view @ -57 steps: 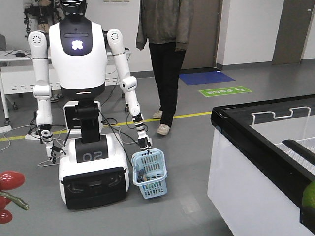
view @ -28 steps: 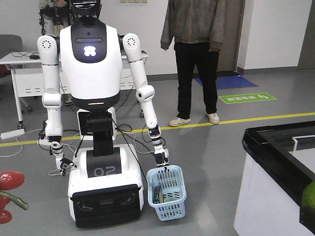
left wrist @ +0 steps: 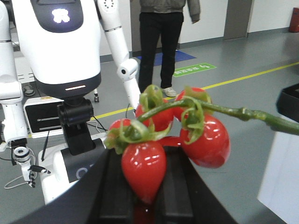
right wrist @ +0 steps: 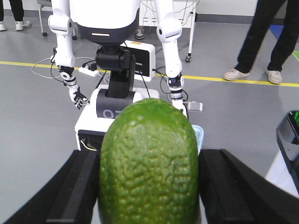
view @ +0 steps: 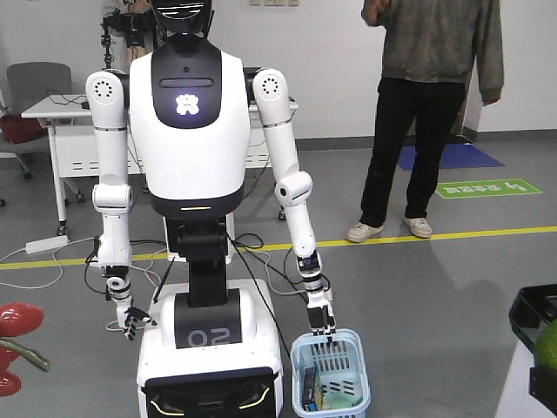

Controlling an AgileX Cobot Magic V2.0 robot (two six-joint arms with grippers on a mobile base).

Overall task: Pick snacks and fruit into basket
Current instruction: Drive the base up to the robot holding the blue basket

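Front view: another white robot (view: 187, 200) holds a blue basket (view: 331, 383) at 5 o'clock of frame, low by its base; some items already inside. Tomato cluster (view: 13, 335) shows at the 8 o'clock edge, green fruit (view: 546, 344) at the 4 o'clock edge. Best approach, I judge: close in on the basket, release from directly above its rim.

Left wrist view: left end effector (left wrist: 140, 196) pinching the tomato cluster (left wrist: 168, 140) by the lowest tomato; green stem's long axis runs toward 3 o'clock, slightly down.

Right wrist view: right end effector (right wrist: 148, 186) pressed on the avocado (right wrist: 148, 158); its long axis seems to run upright, toward 12 o'clock. Basket rim (right wrist: 200, 135) peeks behind it.
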